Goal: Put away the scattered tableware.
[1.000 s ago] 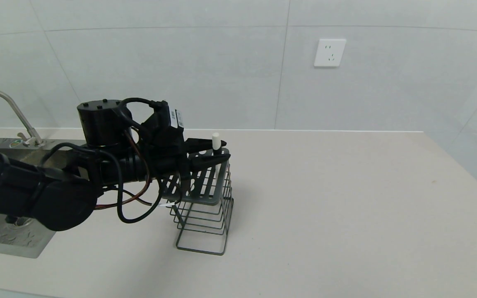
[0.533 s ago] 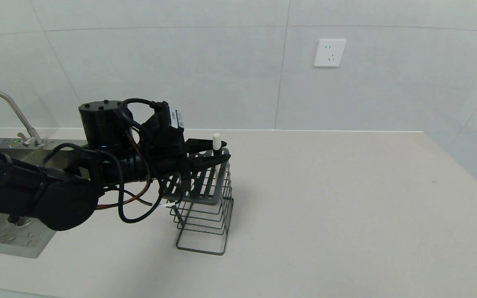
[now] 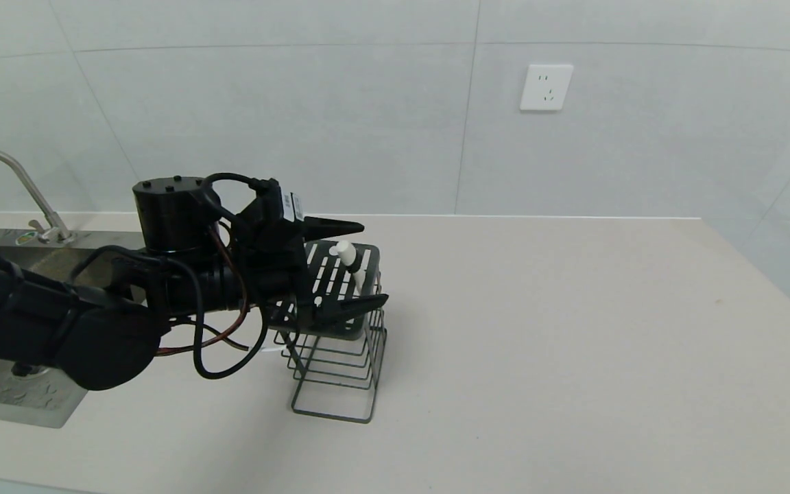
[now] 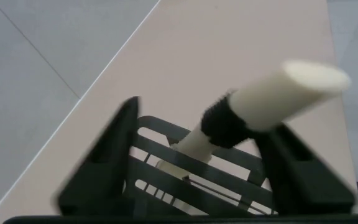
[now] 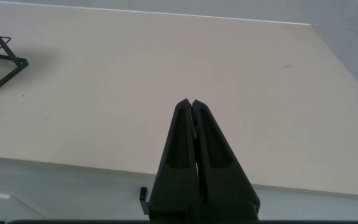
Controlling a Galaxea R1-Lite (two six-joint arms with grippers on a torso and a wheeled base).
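- Over the rack (image 3: 337, 334), your left end effector (image 3: 372, 262) has just spread wide, releasing the utensil (image 3: 347, 255).
- Utensil leans in the rack's top, likely stowed.
- Your right end effector (image 5: 192, 109) is closed, empty.

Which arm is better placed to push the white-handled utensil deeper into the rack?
Probably the left. The left gripper is open with the utensil between its fingers, above the rack. The right gripper is shut, apart from it.
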